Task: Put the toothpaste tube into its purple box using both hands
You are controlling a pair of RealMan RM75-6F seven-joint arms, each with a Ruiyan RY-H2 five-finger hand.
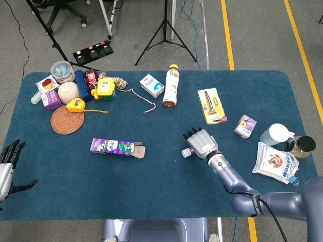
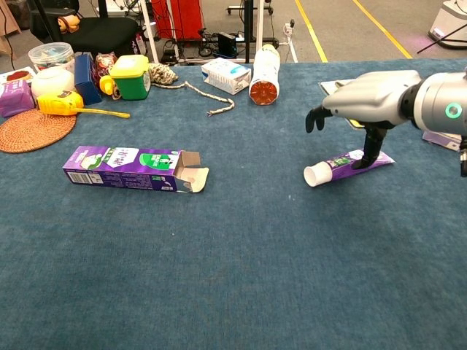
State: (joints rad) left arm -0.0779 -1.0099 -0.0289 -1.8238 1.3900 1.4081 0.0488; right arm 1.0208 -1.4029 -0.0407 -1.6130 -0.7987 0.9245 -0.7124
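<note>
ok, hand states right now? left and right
Left hand: open, empty, at the table's left edge.
Right hand: open, fingers spread above the toothpaste tube, one fingertip touching it, not gripping.

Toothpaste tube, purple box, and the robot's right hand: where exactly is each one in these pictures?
toothpaste tube [image 2: 343, 164]: chest view, on the tube's purple body.
purple box [image 2: 120, 168]: chest view, on the box's printed side face.
right hand [image 2: 365, 91]: chest view, on the grey back of the hand.
</note>
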